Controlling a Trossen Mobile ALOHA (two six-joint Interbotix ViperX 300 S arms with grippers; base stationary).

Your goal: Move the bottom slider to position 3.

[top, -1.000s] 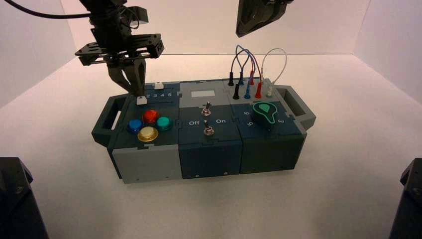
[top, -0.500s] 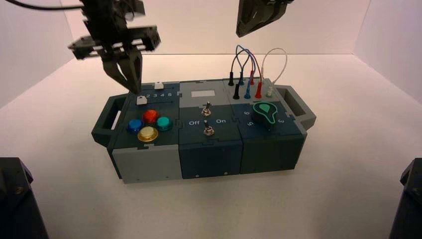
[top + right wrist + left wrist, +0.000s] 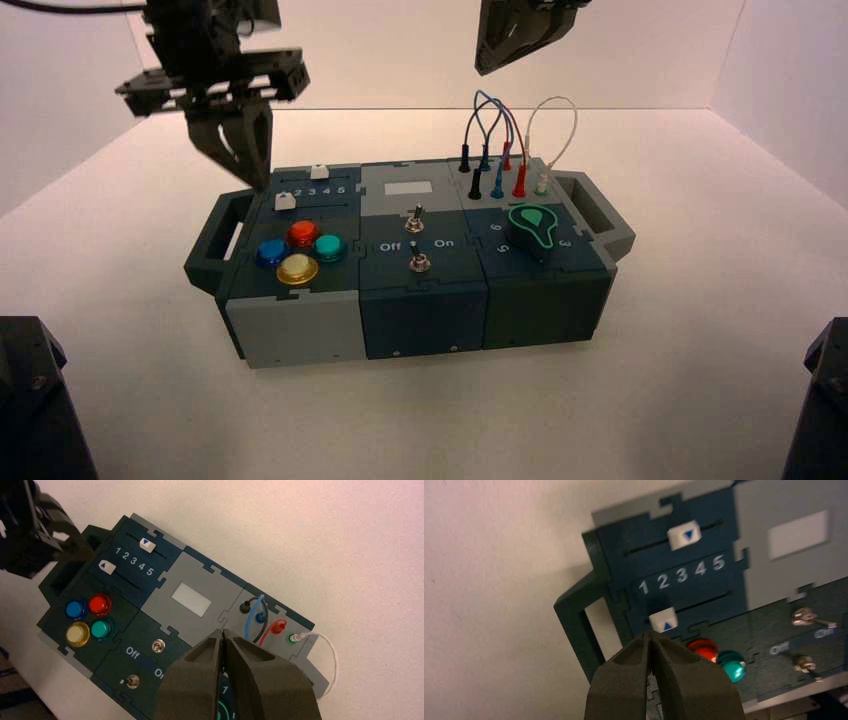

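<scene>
The left gripper (image 3: pixel 259 187) hung over the left part of the box (image 3: pixel 295 335), its jaws together, just outboard of the bottom slider (image 3: pixel 664 620) and apart from it. That white knob sat by the 1 at the left end of its track, near the box's left edge, so there was travel to make, rightward to the numeral 3 (image 3: pixel 681 575). The right gripper (image 3: pixel 483 72) waited, jaws together too, above the box's far edge.

The step looked like lining up for a push, and the closed tips suited it: a single blunt finger, no grasp required. Good play called for coming down on the knob's left side, low enough to bear on its flank yet clear of the panel, then a slow, level shove along the slot (image 3: pixel 705 601). Drift toward the near edge and the red button (image 3: pixel 704 650) was the likely casualty; go too high and the tips might skip over the top. The stop mattered most: ease off as the knob's arrow drew level with the 3, since an overshoot would want a nudge back from the other side.
</scene>
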